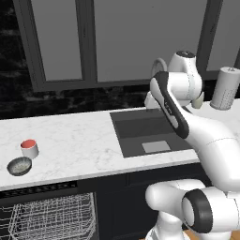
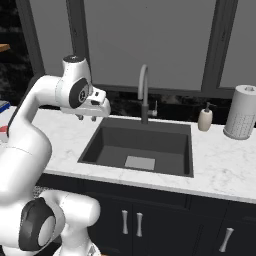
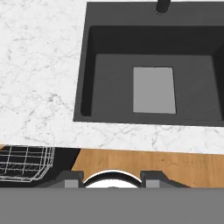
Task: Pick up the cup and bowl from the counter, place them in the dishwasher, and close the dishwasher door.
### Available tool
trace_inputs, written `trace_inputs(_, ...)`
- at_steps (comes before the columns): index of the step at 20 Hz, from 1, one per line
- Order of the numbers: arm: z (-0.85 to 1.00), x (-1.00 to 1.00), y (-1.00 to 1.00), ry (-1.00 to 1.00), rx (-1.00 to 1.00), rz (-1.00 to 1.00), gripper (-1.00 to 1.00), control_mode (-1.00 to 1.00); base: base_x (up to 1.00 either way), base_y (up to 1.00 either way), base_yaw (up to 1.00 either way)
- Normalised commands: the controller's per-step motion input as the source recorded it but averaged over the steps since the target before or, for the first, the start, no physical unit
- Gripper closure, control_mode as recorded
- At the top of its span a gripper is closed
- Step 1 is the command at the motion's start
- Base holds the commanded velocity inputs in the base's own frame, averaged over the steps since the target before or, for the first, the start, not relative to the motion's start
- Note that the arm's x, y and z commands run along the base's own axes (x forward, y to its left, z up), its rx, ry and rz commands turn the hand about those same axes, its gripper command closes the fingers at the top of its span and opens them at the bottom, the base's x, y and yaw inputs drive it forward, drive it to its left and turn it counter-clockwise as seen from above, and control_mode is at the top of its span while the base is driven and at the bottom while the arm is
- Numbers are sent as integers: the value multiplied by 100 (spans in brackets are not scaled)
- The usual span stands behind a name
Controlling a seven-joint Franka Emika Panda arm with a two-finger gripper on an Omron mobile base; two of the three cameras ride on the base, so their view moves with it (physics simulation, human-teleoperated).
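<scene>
**Left base view: cup and bowl wait on the tabletop**

We see the cup and the bowl side by side near the left end of the tabletop, the bowl just in front of the cup. Below them the dishwasher stands open, its wire rack showing. Our gripper hangs empty high up at the front of the sink, its fingers partly apart, well away from both dishes.

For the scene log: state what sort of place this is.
A simulated home kitchen, most likely: a marble-patterned counter with a dark inset sink and faucet, plus an open dishwasher below.
</scene>
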Motion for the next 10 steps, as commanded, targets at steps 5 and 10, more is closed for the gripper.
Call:
trace_inputs(5,-10,-29,0,-7,0,0,-100,-100,0,0,0)
trace_inputs(10,-34,-64,-31,-12,0,24,-100,-100,0,0,0)
